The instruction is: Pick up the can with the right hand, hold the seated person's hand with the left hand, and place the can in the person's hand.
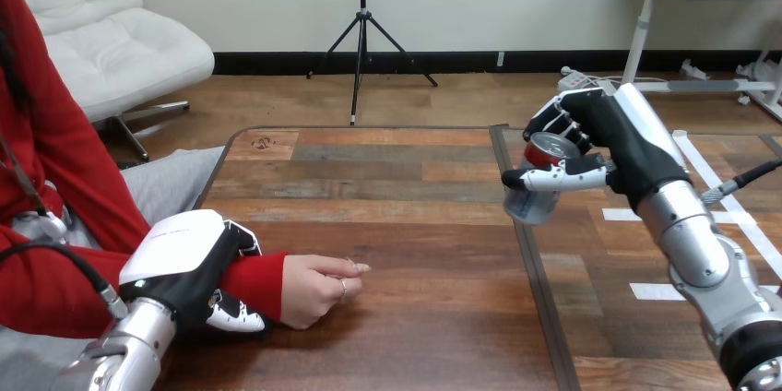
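My right hand [620,147] is raised above the table's right half, its fingers and thumb curled round a silver can [540,181] with a red top, which hangs tilted in the air. At the lower left my left hand [198,266] lies over the person's red-sleeved wrist [254,282], fingers and thumb wrapped round it. The person's hand [318,288] rests on the table as a loose fist, knuckles to the right, just past my left hand.
The wooden table [396,188] has a dark seam running front to back under the can. The person sits at the left edge, forearm lying across the table's near left corner.
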Available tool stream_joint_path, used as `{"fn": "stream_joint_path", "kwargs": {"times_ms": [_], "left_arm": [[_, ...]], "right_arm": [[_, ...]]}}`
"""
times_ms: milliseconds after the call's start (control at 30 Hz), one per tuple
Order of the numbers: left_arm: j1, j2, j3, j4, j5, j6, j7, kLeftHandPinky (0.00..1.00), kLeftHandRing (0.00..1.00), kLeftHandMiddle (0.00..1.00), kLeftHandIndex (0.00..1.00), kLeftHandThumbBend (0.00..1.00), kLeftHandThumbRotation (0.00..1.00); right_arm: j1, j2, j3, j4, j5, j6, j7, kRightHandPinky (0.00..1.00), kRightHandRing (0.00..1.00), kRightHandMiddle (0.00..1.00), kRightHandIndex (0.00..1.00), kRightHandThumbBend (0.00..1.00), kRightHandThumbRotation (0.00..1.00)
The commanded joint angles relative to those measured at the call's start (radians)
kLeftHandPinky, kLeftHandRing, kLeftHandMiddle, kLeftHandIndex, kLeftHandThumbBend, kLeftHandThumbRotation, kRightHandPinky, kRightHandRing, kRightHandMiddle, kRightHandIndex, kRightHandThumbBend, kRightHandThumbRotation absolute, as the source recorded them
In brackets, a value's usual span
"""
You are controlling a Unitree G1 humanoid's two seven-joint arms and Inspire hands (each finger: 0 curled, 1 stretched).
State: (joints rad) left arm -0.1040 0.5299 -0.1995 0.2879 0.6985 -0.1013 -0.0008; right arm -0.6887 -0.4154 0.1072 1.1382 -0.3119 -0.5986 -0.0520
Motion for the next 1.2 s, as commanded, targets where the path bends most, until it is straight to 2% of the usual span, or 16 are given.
{"fn": "stream_joint_path", "kwargs": {"times_ms": [0, 500, 767, 1167], "left_arm": [[-0.039, -0.031, 0.035, -0.122, -0.043, -0.025, 0.045, 0.32, 0.36, 0.4, 0.4, 0.67, 0.0], [-0.037, -0.05, 0.066, -0.236, -0.074, -0.062, 0.103, 0.29, 0.35, 0.39, 0.4, 0.68, 0.0], [-0.043, -0.067, 0.079, -0.284, -0.089, -0.052, 0.096, 0.28, 0.34, 0.38, 0.4, 0.68, 0.0], [-0.064, -0.082, 0.084, -0.32, -0.11, -0.07, 0.097, 0.26, 0.32, 0.37, 0.39, 0.67, 0.0]], "right_arm": [[-0.069, 0.039, -0.012, -0.067, 0.023, -0.018, -0.016, 0.31, 0.34, 0.42, 0.45, 0.8, 0.0], [-0.087, 0.094, -0.001, -0.066, 0.011, -0.006, -0.016, 0.3, 0.34, 0.42, 0.45, 0.78, 0.0], [-0.093, 0.121, 0.01, -0.072, 0.003, 0.005, -0.021, 0.32, 0.35, 0.42, 0.45, 0.78, 0.0], [-0.1, 0.159, 0.023, -0.08, -0.007, 0.009, -0.023, 0.32, 0.34, 0.42, 0.45, 0.79, 0.0]]}}
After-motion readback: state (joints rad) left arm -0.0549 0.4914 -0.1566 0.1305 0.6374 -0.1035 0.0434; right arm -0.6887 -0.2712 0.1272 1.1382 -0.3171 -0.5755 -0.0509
